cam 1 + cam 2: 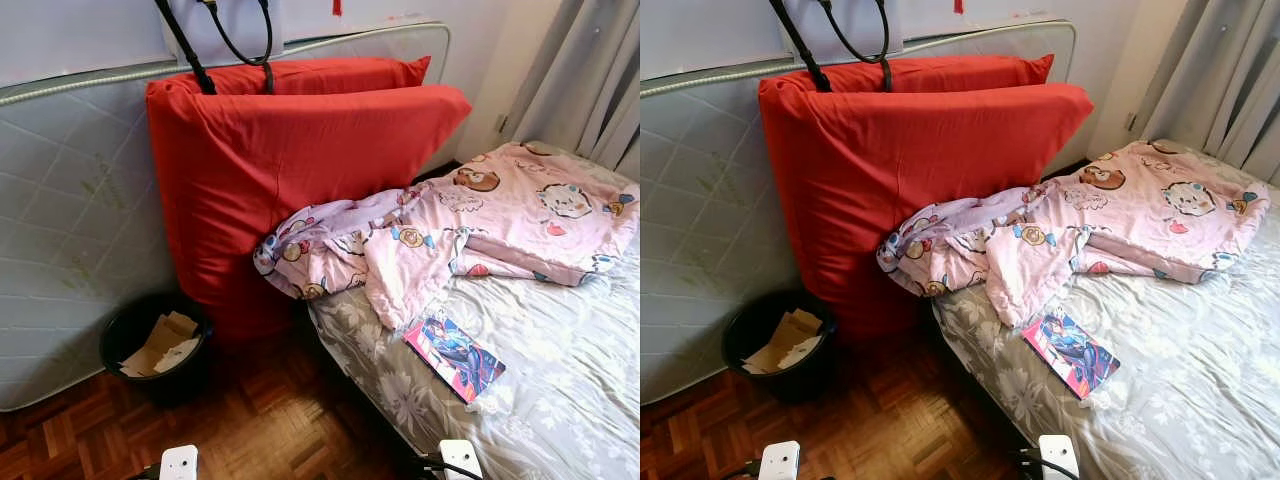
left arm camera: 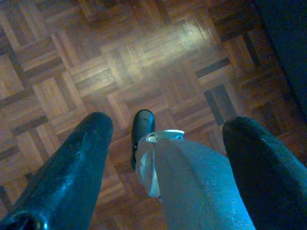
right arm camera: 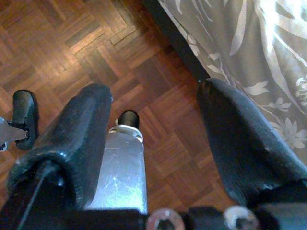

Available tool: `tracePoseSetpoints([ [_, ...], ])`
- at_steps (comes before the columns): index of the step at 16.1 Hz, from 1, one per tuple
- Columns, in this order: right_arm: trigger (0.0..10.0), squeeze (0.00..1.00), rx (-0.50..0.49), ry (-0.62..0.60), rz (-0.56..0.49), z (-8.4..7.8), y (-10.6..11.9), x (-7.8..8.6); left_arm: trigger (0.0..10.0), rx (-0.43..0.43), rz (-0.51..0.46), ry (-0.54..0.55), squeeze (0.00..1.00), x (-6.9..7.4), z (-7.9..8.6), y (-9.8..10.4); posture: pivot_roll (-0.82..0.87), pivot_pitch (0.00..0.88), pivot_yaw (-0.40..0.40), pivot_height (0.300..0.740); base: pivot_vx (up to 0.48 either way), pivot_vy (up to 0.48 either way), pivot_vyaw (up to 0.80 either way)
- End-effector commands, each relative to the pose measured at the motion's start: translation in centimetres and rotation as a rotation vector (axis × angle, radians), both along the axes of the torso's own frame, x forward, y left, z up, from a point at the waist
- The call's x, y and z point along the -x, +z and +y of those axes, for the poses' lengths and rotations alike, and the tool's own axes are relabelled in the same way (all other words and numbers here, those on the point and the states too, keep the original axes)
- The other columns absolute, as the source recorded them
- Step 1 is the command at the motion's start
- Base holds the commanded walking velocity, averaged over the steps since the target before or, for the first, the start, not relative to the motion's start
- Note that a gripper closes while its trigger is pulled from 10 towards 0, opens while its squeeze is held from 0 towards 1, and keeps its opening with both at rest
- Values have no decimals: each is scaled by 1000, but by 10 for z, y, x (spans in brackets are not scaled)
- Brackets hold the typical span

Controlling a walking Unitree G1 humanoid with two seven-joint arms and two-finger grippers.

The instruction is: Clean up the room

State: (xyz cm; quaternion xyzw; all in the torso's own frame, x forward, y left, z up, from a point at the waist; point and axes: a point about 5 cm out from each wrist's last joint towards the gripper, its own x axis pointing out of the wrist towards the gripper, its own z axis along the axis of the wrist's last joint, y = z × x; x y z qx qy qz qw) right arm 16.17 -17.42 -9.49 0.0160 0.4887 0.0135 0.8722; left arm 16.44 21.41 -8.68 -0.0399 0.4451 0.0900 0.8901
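Both the left gripper [image 2: 163, 139] and right gripper [image 3: 153, 124] hang spread and empty over parquet, well short of the colourful packet [image 1: 454, 358] on the bed [image 1: 560, 400].

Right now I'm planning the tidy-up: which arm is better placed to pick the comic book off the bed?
Probably the right. The comic book lies on the bed on the robot's right; the right gripper hangs open beside the bed's edge.
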Motion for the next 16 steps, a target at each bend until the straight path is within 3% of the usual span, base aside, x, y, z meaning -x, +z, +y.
tracePoseSetpoints([
  [1,10000,0,-88,-168,-187,-26,35,-61,10000,30,76,-152,0,8,-34,-9,119,0,-127,740,0,0,0],
  [16,10000,0,-68,-158,-175,-27,35,-62,10000,21,77,-149,0,7,-33,-9,115,0,-134,740,0,0,0],
])
